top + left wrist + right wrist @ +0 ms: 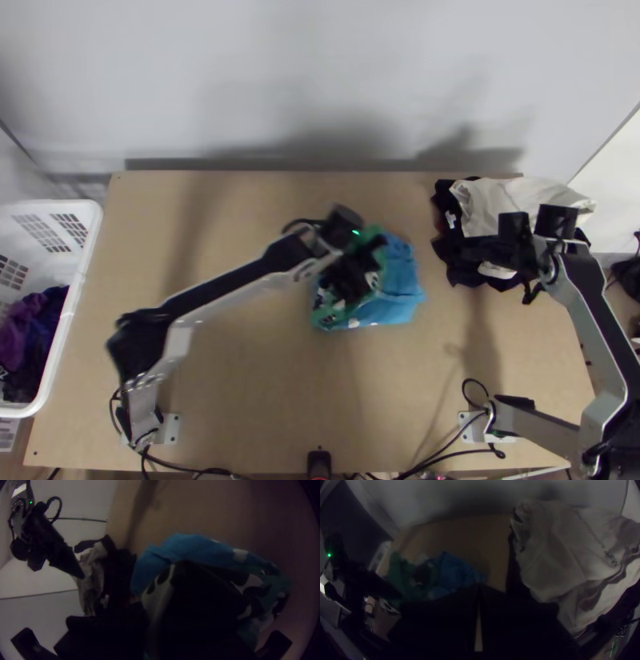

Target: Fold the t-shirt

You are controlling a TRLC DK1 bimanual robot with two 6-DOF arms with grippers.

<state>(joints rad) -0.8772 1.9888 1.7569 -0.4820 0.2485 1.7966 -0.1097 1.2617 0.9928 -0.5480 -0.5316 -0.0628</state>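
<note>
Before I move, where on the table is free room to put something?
Bare table lies between the basket and the left arm, and between the blue-green shirt and the near edge. It is crowded at the far right, where clothes are piled by the right gripper, and at the shirt, with the left gripper over it.

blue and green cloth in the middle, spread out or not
Not spread: the cloth lies in a compact, rumpled heap. Not neatly folded

Small dark lettering [610, 558], on beige cloth [553, 553], seemingly illegible
</note>
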